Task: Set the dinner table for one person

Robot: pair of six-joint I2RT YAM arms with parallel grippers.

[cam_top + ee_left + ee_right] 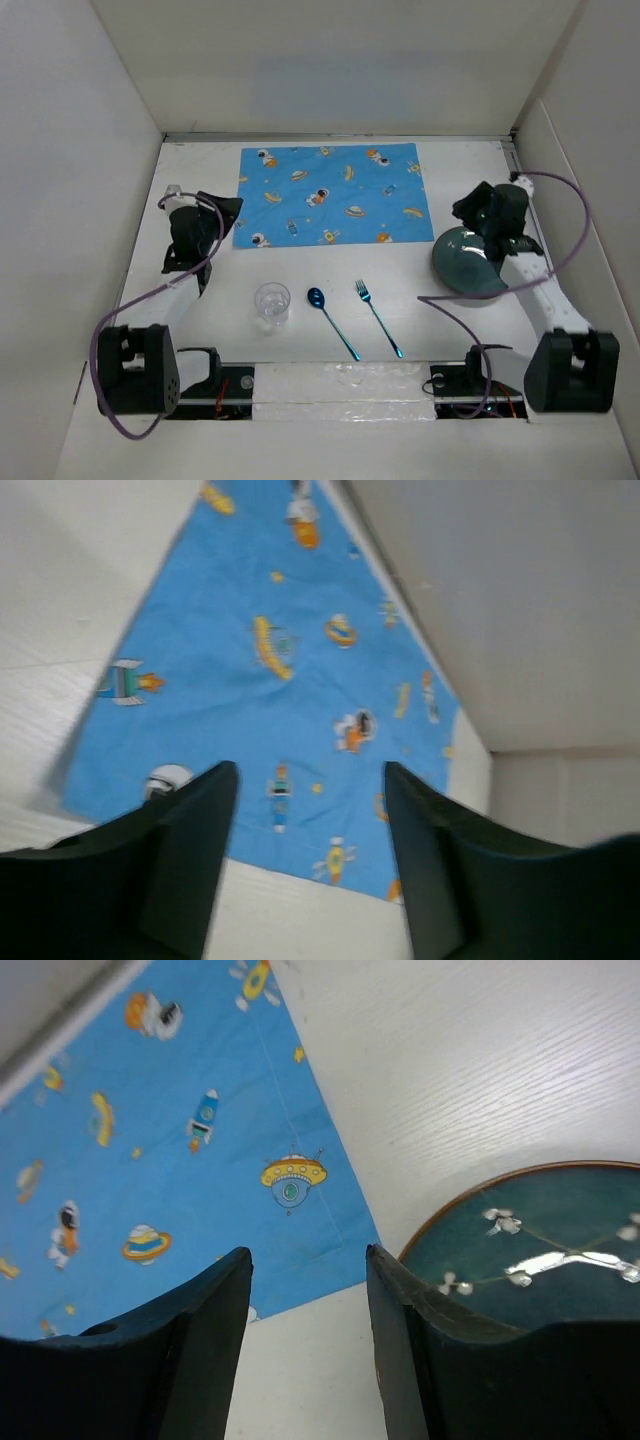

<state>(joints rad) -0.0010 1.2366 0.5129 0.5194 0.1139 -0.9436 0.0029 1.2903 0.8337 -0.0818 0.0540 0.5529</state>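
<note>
The dinner table [300, 262] is a white tabletop. A blue placemat [332, 195] with cartoon space prints lies flat at its back middle. My left gripper [226, 212] hovers at the mat's left edge, open and empty; its wrist view shows the placemat [270, 680] between the spread fingers [200, 830]. My right gripper [468, 210] sits just right of the mat, open and empty, above the rim of a dark teal plate [462, 264]. The right wrist view shows the mat's corner [190, 1150] and the plate [540, 1235] with white blossoms.
In front of the mat lie a clear glass [272, 304], a blue spoon [330, 320] and a blue fork [378, 318], side by side. White walls close in the left, back and right sides. Purple cables loop from both arms.
</note>
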